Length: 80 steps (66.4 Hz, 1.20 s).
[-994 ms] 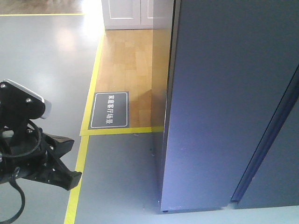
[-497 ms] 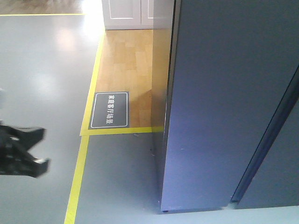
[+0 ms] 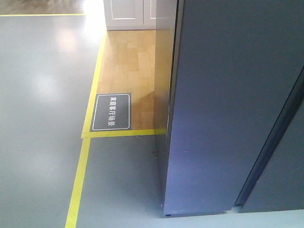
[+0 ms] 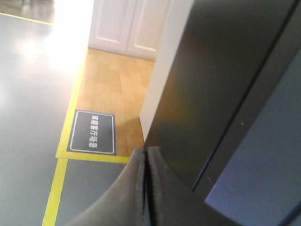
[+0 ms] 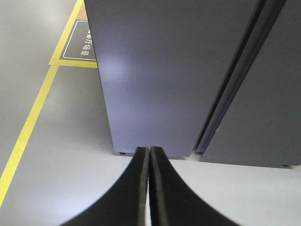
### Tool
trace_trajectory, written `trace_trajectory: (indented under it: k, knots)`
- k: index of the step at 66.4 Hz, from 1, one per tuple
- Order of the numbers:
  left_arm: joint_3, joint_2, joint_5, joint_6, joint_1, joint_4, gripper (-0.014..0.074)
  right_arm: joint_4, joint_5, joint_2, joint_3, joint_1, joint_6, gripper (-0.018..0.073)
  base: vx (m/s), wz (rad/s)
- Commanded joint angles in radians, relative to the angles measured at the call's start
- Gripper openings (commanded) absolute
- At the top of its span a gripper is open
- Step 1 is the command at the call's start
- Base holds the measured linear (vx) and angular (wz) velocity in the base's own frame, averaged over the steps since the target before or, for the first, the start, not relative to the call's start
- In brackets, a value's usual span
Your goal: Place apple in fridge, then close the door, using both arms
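Fridge point(image 3: 228, 104) fills the right side of the front-facing view, its dark grey-blue outer faces shut flush, with a narrow dark seam running diagonally down between the door point(image 3: 285, 175) and the neighbouring panel. It stands on a grey floor point(image 3: 38, 118). A yellow floor line point(image 3: 78, 183) runs up along the left of it and turns across at the edge of a patch of wooden flooring point(image 3: 128, 71). A dark floor sign point(image 3: 111, 112) with white characters lies on the wood just beside the line. White cabinet doors point(image 3: 124, 13) stand at the far end. Neither arm nor the apple shows in this view.

From the left wrist camera, the left gripper point(image 4: 146, 186) has its two black fingers pressed together with nothing between them, pointing toward the fridge's near corner. The floor sign point(image 4: 92, 132) and yellow line point(image 4: 54, 193) lie to the left, the white cabinet doors point(image 4: 124, 26) beyond.

From the right wrist camera, the right gripper point(image 5: 148, 186) is likewise closed tight and empty, aimed at the foot of the fridge point(image 5: 160, 70), near the seam beside the door point(image 5: 268, 94). The apple appears in no view.
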Motion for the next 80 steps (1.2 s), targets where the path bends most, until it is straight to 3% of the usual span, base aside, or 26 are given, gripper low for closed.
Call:
trace_trajectory:
  k: [1, 19, 28, 38, 46, 80]
  knots:
    - [0.023, -0.058, -0.114, -0.002, 0.013, -0.005, -0.0006, -0.001, -0.061, 0.01, -0.021, -0.003, -0.004, -0.0003, 0.0, 0.0]
    - [0.117, -0.113, -0.249, 0.012, 0.015, 0.125, -0.0006, -0.001, -0.061, 0.01, -0.021, -0.003, -0.004, -0.0003, 0.0, 0.0]
    - [0.167, -0.137, -0.302, 0.075, 0.039, 0.095, -0.0006, -0.001, -0.061, 0.01, -0.021, -0.003, -0.004, -0.0003, 0.0, 0.0]
    - [0.23, -0.187, -0.366, 0.183, 0.077, 0.001, -0.0006, -0.001, -0.061, 0.01, -0.021, -0.003, -0.004, -0.0003, 0.0, 0.0]
    - [0.285, -0.218, -0.469, 0.233, 0.106, -0.027, -0.0006, -0.001, -0.061, 0.01, -0.021, -0.003, -0.004, -0.0003, 0.0, 0.0]
    - [0.283, -0.218, -0.393, 0.27, 0.114, 0.016, -0.0006, -0.001, -0.061, 0.01, -0.021, -0.003, -0.004, -0.0003, 0.0, 0.0]
